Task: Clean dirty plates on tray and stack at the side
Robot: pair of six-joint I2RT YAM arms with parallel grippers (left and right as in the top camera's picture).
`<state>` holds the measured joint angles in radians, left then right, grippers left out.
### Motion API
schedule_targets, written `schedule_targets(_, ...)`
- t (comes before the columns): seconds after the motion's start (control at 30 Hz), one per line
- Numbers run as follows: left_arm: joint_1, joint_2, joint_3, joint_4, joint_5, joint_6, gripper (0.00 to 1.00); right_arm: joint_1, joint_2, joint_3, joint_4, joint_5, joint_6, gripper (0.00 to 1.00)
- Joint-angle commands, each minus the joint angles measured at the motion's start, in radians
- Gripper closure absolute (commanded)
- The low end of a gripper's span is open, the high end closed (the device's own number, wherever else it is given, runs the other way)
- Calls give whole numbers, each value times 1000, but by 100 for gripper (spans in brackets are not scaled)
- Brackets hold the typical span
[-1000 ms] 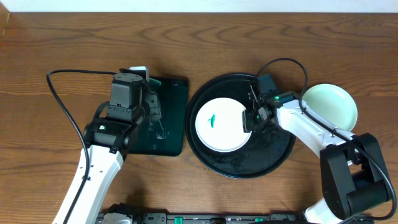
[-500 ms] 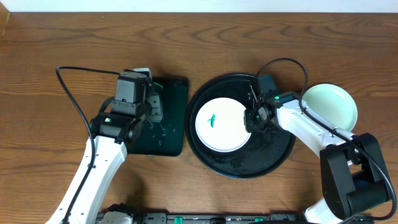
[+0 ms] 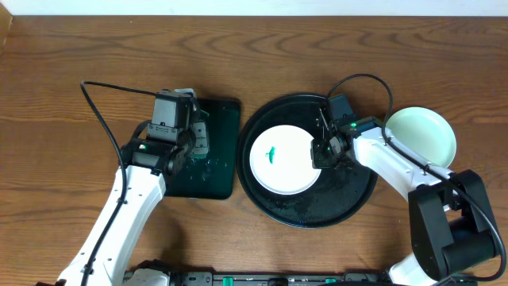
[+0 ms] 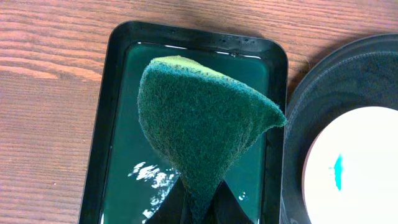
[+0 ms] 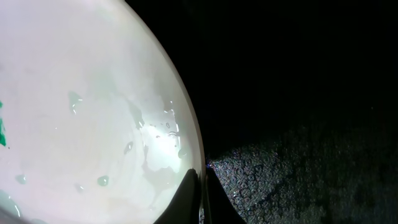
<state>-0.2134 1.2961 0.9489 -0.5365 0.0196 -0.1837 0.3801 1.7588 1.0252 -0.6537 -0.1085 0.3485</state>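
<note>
1. White plate (image 3: 282, 163), smeared green, is lying on the black tray (image 3: 349, 202); our right claw (image 5: 200, 193) is pinching its rim.
2. Our left claw (image 4: 196, 208) is gripping a scouring sponge (image 4: 202, 124) over the wet green tray (image 4: 118, 93).
3. Next, we are judging: sponge onto the smear (image 4: 337, 172).

Brown wooden table (image 3: 79, 63), round black tray (image 3: 343, 200) centre, rectangular green tray (image 3: 222, 135) left, mint-green plate (image 3: 425, 131) right

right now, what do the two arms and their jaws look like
The left arm and right arm both have glossy white links between chunky black joint housings. A thin black left cable and right cable loop loosely off the wrists. A small left green light and right green light glow near them. The jaws are slim, black and tapered. No lettering is readable.
</note>
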Motion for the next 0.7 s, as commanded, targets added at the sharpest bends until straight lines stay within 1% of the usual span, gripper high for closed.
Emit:
schedule_targets(0.0, -1, 0, 25, 8, -12, -12, 92, 8, 5, -6, 1, 51, -5, 99)
schedule_targets(0.13, -1, 8, 75, -21, -12, -13, 93, 8, 7, -6, 8, 52, -5, 99)
schedule_targets(0.2, -1, 26, 131, -66, -13, -16, 93, 8, 8, -7, 8, 52, -5, 99)
schedule_targets(0.43, -1, 196, 440, -383, -13, -16, 93, 8, 8, -7, 8, 52, -5, 99)
schedule_targets(0.5, -1, 251, 504, -451, -13, -16, 93, 8, 8, -7, 8, 52, -5, 99)
schedule_targets(0.67, -2, 349, 529, -491, -13, -16, 93, 8, 8, -7, 7, 52, -5, 99)
